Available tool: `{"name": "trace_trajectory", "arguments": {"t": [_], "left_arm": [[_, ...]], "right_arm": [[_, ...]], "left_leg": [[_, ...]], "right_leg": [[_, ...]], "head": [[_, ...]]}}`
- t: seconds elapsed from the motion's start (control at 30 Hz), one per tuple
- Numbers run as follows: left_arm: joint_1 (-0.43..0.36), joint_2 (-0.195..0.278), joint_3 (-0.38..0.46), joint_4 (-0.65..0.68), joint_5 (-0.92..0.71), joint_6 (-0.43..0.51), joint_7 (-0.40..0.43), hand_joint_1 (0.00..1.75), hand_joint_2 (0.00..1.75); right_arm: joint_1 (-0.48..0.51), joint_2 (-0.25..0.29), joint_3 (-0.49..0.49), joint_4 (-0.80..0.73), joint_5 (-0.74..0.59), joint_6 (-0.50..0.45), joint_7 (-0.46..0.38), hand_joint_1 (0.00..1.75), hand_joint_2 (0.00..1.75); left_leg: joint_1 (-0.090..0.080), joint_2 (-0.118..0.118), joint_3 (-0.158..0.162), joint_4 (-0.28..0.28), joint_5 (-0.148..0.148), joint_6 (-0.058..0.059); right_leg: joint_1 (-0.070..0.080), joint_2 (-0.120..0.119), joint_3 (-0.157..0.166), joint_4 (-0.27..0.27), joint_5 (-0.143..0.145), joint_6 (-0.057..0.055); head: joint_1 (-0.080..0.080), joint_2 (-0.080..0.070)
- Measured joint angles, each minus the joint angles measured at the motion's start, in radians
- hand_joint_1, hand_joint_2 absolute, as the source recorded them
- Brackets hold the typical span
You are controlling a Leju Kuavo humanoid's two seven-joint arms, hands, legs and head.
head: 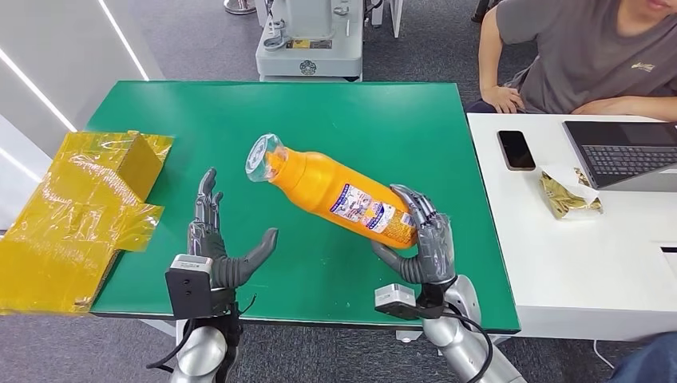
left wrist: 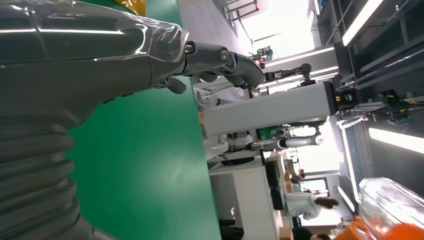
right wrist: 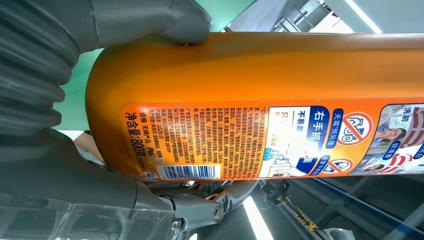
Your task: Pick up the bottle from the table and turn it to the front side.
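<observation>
An orange bottle [head: 335,191] with a clear cap hangs tilted above the green table [head: 375,112], cap end toward the far left. My right hand [head: 423,239] grips its base end, thumb under and fingers over. The printed back label with a barcode [right wrist: 240,145] faces the right wrist camera, and my right hand [right wrist: 75,125] wraps the bottle's bottom there. My left hand [head: 215,239] stands open to the bottle's left, fingers spread and apart from it. In the left wrist view my left hand [left wrist: 100,55] holds nothing, and the bottle's cap end [left wrist: 395,210] shows at the corner.
Crumpled yellow film [head: 80,207] lies over the table's left edge. A white desk [head: 575,263] to the right carries a phone [head: 516,149], a laptop [head: 627,152] and a snack packet [head: 568,194]. A person [head: 591,56] sits behind it. A grey machine base [head: 310,48] stands beyond the table.
</observation>
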Motion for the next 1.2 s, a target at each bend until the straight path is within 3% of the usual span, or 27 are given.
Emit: {"name": "trace_trajectory", "arguments": {"t": [0.57, 0.9, 1.2], "left_arm": [[-0.097, 0.003, -0.081, 0.010, 0.023, -0.102, 0.013, 0.00, 1.75], [-0.137, 0.003, -0.102, 0.044, 0.044, -0.106, 0.018, 0.00, 1.75], [-0.182, 0.002, -0.098, 0.109, 0.080, -0.085, 0.029, 0.00, 1.75]], "right_arm": [[-0.082, 0.109, -0.008, 0.143, -0.010, 0.000, 0.000, 1.75, 1.75], [-0.136, 0.177, -0.006, 0.224, -0.015, 0.000, 0.001, 1.75, 1.75], [-0.188, 0.223, 0.051, 0.297, -0.114, 0.002, 0.004, 1.75, 1.75]], "left_leg": [[0.000, 0.000, 0.000, 0.000, 0.000, 0.000], [0.000, 0.000, 0.000, 0.000, 0.000, 0.000], [0.000, 0.000, 0.000, 0.000, 0.000, 0.000]], "right_leg": [[0.000, 0.000, 0.000, 0.000, 0.000, 0.000], [0.000, 0.000, 0.000, 0.000, 0.000, 0.000], [0.000, 0.000, 0.000, 0.001, 0.000, 0.000]], "head": [[0.000, 0.000], [0.000, 0.000], [0.000, 0.000]]}}
